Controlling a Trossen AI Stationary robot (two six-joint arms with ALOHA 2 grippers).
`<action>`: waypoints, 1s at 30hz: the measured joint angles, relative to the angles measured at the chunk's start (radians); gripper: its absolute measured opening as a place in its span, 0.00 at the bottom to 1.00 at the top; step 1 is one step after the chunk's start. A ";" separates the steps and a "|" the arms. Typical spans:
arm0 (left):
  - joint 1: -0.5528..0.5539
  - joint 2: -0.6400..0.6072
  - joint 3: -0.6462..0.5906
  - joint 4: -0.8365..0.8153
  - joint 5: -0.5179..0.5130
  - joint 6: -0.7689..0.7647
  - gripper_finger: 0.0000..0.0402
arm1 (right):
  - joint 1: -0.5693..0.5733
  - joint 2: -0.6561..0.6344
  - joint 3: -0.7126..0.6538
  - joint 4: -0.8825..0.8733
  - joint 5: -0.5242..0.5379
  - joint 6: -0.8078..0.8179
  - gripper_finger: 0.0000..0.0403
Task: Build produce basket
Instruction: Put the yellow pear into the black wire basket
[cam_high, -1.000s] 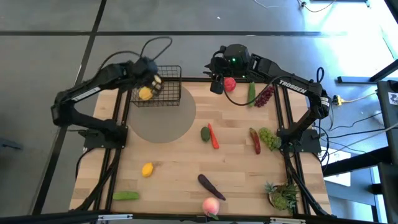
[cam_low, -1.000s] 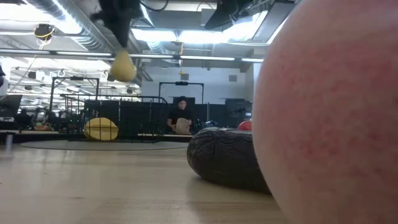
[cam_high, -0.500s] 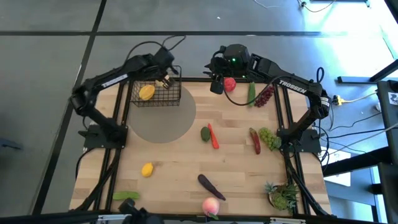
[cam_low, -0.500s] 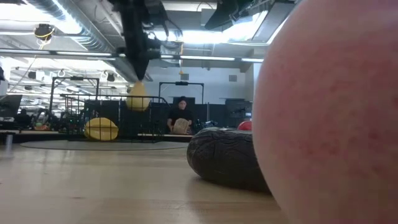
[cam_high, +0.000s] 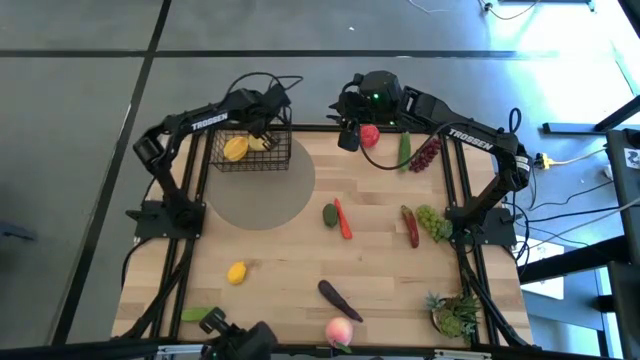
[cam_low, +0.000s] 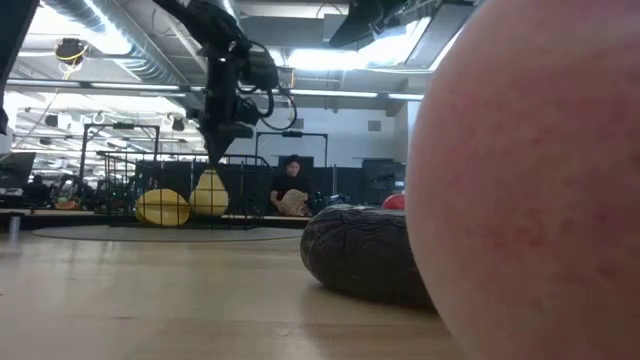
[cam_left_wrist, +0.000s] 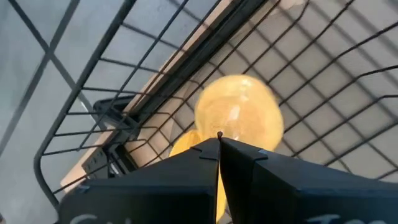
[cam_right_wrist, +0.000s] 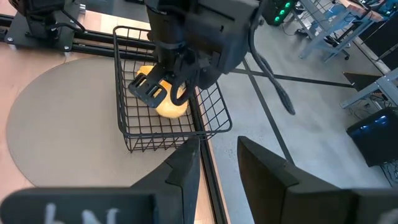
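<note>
- The basket (cam_high: 250, 150) sits at a far corner of the worktop (cam_high: 290, 270), at the edge of a grey round mat (cam_high: 260, 195).
- The left end effector (cam_high: 262, 135) is down inside the basket, its fingers pressed together on a yellow pear (cam_left_wrist: 239, 115).
- A yellow fruit (cam_high: 235, 149) lies in the basket, just beside the pear.
- The right end effector (cam_high: 347, 135) hangs near the basket, over the far edge of the worktop. Its fingers (cam_right_wrist: 264, 165) are a little spread with nothing between them.
- A red apple (cam_high: 369, 136) lies just beside the right end effector.
- Far from the basket, near the front edge, lie a lemon (cam_high: 237, 272), a dark eggplant (cam_high: 335, 299) and a pink peach (cam_high: 339, 331).
- A red chili (cam_high: 343, 220) lies near the middle of the worktop, past the mat from the basket.
</note>
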 joint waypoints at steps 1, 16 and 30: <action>0.005 0.007 0.000 0.001 0.000 0.000 0.00 | 0.000 0.000 0.000 0.000 0.000 -0.001 0.27; 0.045 0.067 -0.001 0.018 0.001 0.050 0.00 | 0.000 0.000 0.000 0.000 0.000 -0.002 0.27; 0.045 0.067 -0.001 0.019 0.003 0.078 0.00 | 0.000 0.000 0.000 0.000 0.000 -0.002 0.27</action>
